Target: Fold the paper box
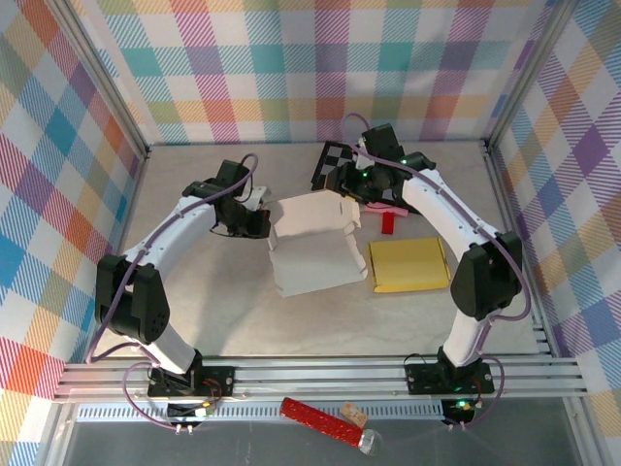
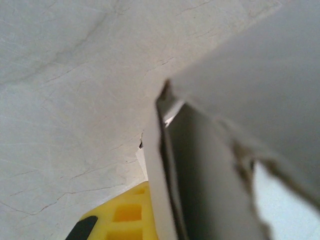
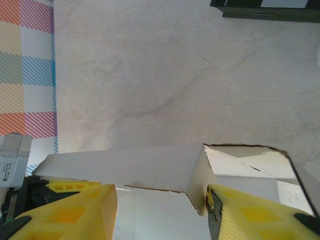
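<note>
- The plaid cloth walls [image 1: 291,68], in many pastel colours, were seen closing the table in on its left, far and right sides, and bare metal posts [image 1: 102,83] were set at the far corners.
- The table [image 1: 213,301] was topped with a pale, stone-like surface crossed by thin dark veins, and a ribbed metal rail [image 1: 320,374] was run along its near edge.
- The left gripper [image 1: 257,221] was laid left of the table's middle, against the left wall of the paper box [image 1: 310,248]. Its jaws were closed, and whether the wall was pinched could not be told. One yellow finger [image 2: 125,215] was seen just beside the card.
- The paper box, white and half raised, was placed at the table's middle.
- A black checkered board [image 1: 333,163] was seen near the far edge.
- The right gripper [image 1: 361,194] was held at the box's far right corner with its jaws parted, and the folded wall was seen across its fingertips [image 3: 85,205].
- A small red piece [image 1: 388,223] was left just right of the box.
- A flat yellow sheet [image 1: 409,264] was laid toward the right edge.
</note>
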